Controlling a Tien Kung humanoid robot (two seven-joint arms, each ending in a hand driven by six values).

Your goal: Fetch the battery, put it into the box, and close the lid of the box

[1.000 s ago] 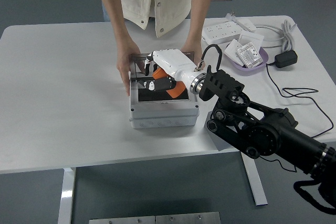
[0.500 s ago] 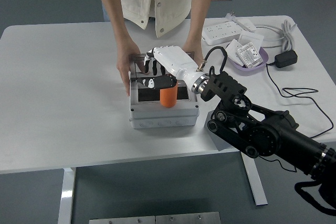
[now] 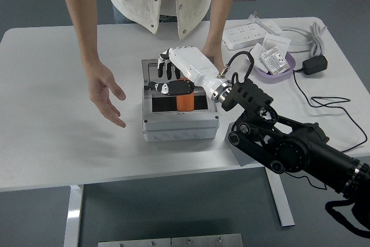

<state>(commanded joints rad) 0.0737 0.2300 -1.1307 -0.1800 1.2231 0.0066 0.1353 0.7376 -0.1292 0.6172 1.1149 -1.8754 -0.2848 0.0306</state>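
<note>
A grey box (image 3: 180, 128) stands open at the middle of the table. An orange battery (image 3: 185, 102) is held upright over its opening. My right hand (image 3: 168, 78), white with black fingers, hovers over the box's far half, its fingers closed round the battery. The lid's edge (image 3: 149, 62) shows behind the box; my hand hides most of it. A person stands at the far side. One open hand (image 3: 107, 93) hovers left of the box, clear of it. The other hand (image 3: 211, 52) rests at the box's far right corner.
A white power strip (image 3: 252, 30) lies at the back right. A purple tray (image 3: 287, 67) with white parts sits beside it. A black adapter (image 3: 315, 65) and its cable (image 3: 324, 103) trail over the table's right side.
My hand still holds the battery and has lifted a little with it. The person's hand at the left has come off the box and moved left.
</note>
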